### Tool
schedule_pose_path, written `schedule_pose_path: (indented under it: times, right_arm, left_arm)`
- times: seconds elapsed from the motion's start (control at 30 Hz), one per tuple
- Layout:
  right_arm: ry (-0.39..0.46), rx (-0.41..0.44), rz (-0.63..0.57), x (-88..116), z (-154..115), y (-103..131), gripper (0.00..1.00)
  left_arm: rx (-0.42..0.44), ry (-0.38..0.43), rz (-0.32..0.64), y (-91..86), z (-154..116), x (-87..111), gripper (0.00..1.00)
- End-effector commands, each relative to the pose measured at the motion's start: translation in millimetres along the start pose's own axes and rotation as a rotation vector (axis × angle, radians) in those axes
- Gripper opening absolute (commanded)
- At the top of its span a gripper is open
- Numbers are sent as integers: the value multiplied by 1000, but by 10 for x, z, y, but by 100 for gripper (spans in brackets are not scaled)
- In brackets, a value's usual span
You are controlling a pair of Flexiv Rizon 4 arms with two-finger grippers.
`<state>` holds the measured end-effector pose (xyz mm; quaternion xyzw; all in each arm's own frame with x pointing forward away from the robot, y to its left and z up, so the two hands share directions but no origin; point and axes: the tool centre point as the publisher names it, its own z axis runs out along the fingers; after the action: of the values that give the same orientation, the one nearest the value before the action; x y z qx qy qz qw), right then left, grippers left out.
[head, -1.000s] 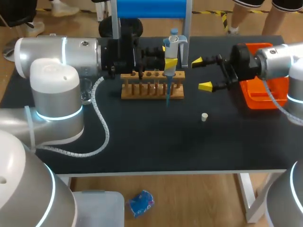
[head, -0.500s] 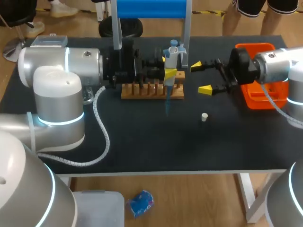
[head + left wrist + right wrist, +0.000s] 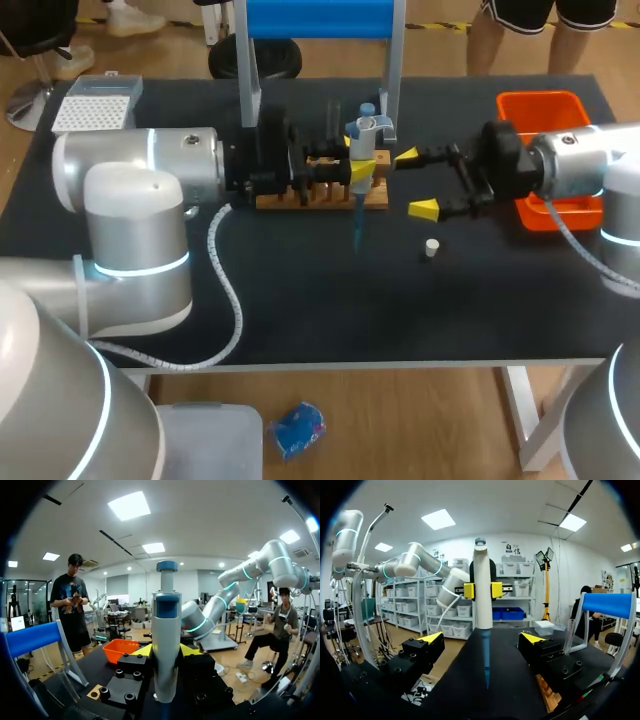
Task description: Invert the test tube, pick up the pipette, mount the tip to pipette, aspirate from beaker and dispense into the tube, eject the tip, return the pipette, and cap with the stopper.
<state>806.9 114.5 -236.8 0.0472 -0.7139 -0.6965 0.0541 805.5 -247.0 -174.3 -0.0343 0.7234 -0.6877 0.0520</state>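
Head view: left gripper (image 3: 358, 158) comes in from the left and is clamped on the pipette (image 3: 366, 128), yellow pads on either side of the body, holding it upright. A blue tip (image 3: 355, 222) is mounted on it and hangs down in front of the wooden rack (image 3: 322, 198), with its end over the table (image 3: 300, 300) just off the rack's front edge. I can't tell whether the end touches the surface, and I can't make out what sits in the rack holes from here. Right gripper (image 3: 416, 183) comes in from the right with its claw wide and nothing in it, fingers pointing at the pipette and close to it but not touching. The stopper (image 3: 431, 247) lies loose on the table just in front of the right gripper, clear of everything. The orange bin (image 3: 545, 105) is at the far right, partly under the right arm, and the tip box (image 3: 93, 108) is at the far left corner. Left wrist view: the pipette (image 3: 165, 645) fills the gap between the left fingers, with the orange bin (image 3: 120, 649) beyond it. Right wrist view: the pipette (image 3: 482, 580) stands ahead of the spread right gripper (image 3: 482, 640), the left gripper's yellow pads (image 3: 469, 590) pinch its shaft, the blue tip (image 3: 485, 660) points down, and a corner of the rack (image 3: 546, 696) sits beside one finger.
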Motion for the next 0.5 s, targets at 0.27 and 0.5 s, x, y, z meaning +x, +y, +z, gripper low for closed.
schedule_pose_path:
  times: [0.27,0.5]
  right_arm:
    - [-17,-11,3,41,274,94,100]
    - [-6,-36,15,3,392,134,100]
  left_arm:
    - [-17,-9,-16,77,65,-33,0]
    - [-17,-9,-16,77,65,-33,0]
